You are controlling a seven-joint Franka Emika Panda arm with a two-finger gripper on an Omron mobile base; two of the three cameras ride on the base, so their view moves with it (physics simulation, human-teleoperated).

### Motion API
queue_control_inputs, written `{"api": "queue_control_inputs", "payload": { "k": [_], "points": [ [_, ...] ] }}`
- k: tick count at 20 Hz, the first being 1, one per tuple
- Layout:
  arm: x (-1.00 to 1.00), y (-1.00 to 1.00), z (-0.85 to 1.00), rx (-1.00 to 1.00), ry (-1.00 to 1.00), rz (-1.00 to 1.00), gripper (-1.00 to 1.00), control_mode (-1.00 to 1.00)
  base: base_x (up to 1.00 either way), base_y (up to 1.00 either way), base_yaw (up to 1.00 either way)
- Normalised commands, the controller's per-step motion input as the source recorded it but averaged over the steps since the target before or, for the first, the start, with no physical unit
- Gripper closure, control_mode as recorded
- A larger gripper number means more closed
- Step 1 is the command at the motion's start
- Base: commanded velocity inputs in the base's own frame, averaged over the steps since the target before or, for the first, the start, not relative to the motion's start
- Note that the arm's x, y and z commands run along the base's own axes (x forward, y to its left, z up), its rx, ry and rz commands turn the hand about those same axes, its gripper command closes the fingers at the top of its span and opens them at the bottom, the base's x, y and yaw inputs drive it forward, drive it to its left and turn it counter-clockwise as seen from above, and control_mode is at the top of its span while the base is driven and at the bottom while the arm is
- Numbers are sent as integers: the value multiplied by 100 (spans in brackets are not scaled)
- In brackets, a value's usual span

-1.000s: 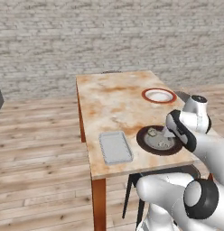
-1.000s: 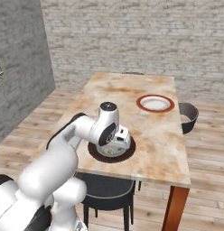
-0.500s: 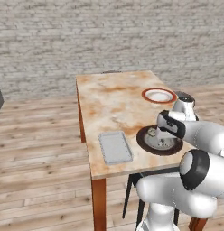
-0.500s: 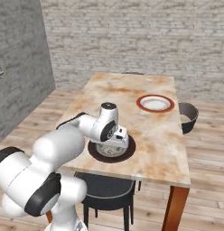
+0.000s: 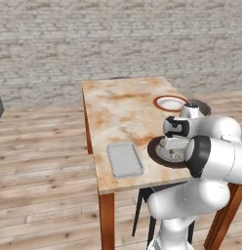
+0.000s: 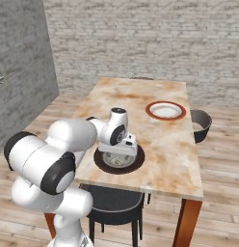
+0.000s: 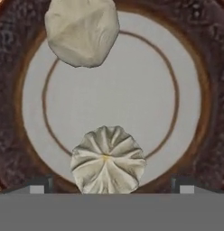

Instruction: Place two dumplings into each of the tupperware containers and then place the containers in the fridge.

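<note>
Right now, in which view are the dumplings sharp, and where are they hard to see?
Hand view: two dumplings lie sharp and evenly lit on the dark brown plate, without glare. Left base view: the arm covers most of that plate; dumplings too small and coarse to make out. Right base view: the same.

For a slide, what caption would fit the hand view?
Open gripper poised over a pleated dumpling on the dark brown plate, a second dumpling at its far rim.

Two dumplings are counted, one pleated and one smooth. One tupperware container is noted. Two plates are recorded: dark brown and red-rimmed.
</note>
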Motion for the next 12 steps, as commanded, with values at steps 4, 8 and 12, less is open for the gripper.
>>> {"api": "queue_control_inputs", "payload": {
  "k": [4,8,12],
  "points": [
    [0,0,-23,0,8,0,-100,-100,0,0,0],
    [0,0,-23,0,10,0,-100,-100,0,0,0],
    [0,0,-28,0,10,0,-100,-100,0,0,0]
  ]
}}
